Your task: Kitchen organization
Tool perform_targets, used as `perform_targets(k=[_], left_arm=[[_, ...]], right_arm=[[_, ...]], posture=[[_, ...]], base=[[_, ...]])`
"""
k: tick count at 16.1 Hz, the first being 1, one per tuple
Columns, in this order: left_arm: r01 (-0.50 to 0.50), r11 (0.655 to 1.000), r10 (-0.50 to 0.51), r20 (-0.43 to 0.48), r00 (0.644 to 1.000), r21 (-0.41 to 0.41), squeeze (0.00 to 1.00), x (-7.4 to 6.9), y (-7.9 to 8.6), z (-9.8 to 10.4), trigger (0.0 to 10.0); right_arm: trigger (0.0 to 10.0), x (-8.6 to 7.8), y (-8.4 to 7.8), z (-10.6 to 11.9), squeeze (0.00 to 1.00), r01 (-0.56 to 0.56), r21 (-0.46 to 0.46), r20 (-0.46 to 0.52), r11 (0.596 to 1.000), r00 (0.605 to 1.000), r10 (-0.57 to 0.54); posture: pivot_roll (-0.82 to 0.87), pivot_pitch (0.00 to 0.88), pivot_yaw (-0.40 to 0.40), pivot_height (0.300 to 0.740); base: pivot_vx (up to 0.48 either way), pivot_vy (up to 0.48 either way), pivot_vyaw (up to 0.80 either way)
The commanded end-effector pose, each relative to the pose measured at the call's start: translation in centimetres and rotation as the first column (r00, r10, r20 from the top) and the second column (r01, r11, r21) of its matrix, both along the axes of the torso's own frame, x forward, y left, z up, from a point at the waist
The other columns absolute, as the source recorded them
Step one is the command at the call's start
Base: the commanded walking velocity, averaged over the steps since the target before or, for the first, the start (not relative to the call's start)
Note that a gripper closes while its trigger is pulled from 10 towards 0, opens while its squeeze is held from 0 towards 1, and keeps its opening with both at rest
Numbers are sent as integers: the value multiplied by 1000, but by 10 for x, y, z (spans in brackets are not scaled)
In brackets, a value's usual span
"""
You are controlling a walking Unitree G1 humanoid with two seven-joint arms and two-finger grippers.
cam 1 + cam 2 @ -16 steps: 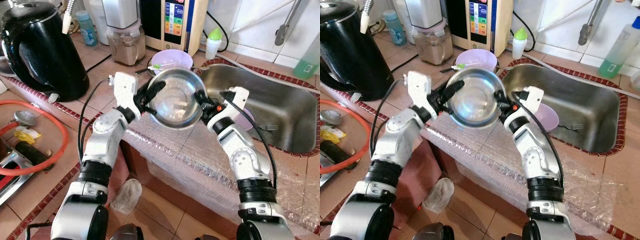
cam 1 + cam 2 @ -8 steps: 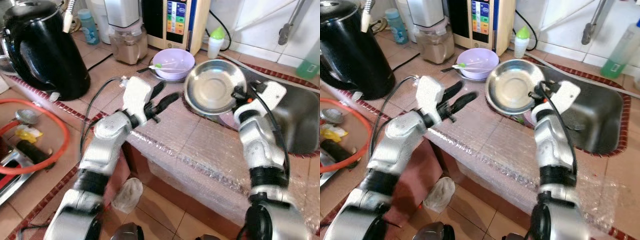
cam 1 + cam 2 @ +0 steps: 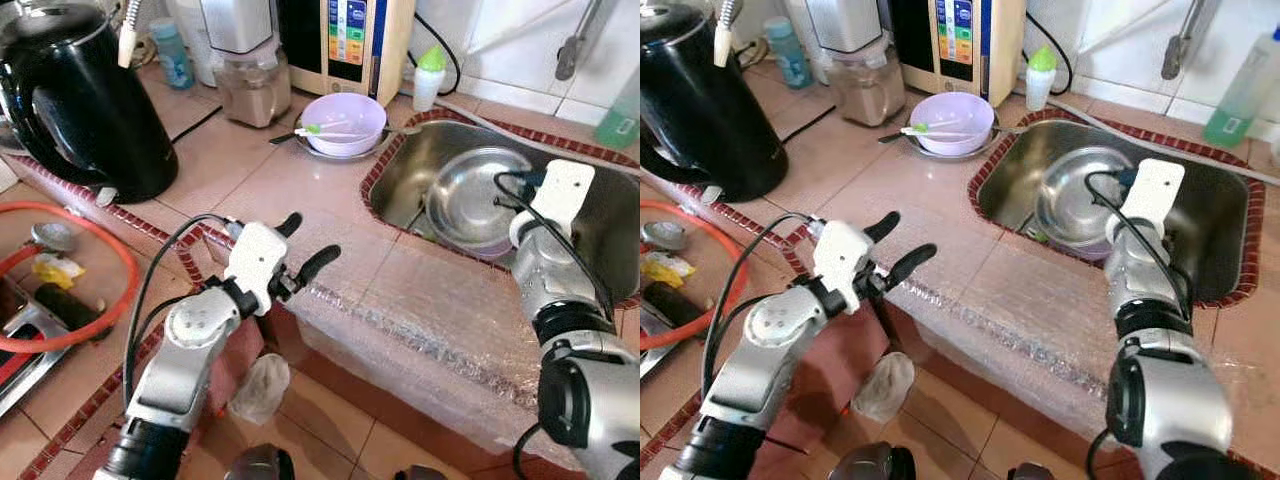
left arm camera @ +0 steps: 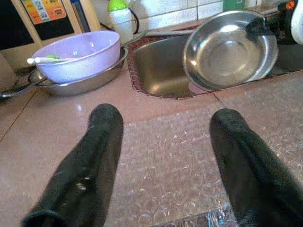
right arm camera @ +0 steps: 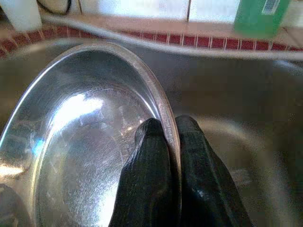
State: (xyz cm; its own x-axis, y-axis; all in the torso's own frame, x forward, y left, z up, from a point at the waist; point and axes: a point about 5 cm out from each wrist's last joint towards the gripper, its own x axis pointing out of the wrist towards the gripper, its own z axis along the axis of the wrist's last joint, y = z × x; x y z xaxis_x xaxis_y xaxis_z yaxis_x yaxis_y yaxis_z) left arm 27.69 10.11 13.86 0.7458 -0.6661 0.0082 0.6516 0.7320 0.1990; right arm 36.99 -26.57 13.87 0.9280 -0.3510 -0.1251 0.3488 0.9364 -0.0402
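Right gripper point(image 5: 171, 130), at the right of the head views, pinches the rim of the steel bowl point(image 3: 478, 200) between its two fingers; the bowl sits tilted inside the sink point(image 3: 400, 175), over a purple bowl point(image 3: 480, 243) whose edge shows beneath it. Left gripper point(image 3: 305, 245), at centre-left, hangs over the tiled counter point(image 3: 250, 170) with its fingers spread apart and nothing between them. Bubble wrap point(image 3: 430, 320) covers the counter edge between the two arms. At upper centre, a lilac bowl point(image 3: 343, 118) holding a green-tipped utensil rests in a metal pan just beside the sink's corner. Behind stand a blender jar point(image 3: 244, 90), a panelled appliance point(image 3: 345, 40) and a green-capped bottle point(image 3: 428, 78). A black kettle point(image 3: 80, 100) fills the upper left; an orange hose point(image 3: 75, 270) loops at left. A tap point(image 3: 575, 45) stands at upper right.
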Motion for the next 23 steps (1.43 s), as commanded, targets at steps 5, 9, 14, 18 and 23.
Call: perform_targets(k=[5,9,14,18,23], left_arm=[[2,1000,-2,12,1000,22,1000,-5,1,6,10000],[20,1000,-20,-14,1000,14,1000,-8,-3,4,10000],[72,997,-72,1,997,4,1000,-9,-12,6,10000],[65,997,-64,25,998,-37,1000,3,-16,16,10000],[74,995,-73,16,997,-66,1000,12,-22,17,10000]], right_arm=[[10000,3,14,-9,1000,-103,-10,-38,995,994,102],[10000,1,16,-15,1000,-127,-11,-45,992,991,127],[10000,-6,14,-18,1000,-216,-111,-31,970,976,214],[10000,-17,19,-26,1000,-284,-133,12,950,957,288],[10000,-38,18,-37,1000,-227,-114,84,967,968,237]], posture=[[55,126,103,740],[43,120,101,740],[21,98,88,740],[-11,51,69,740],[-44,5,66,740]], base=[[0,0,0],[0,0,0],[0,0,0],[0,0,0],[0,0,0]])
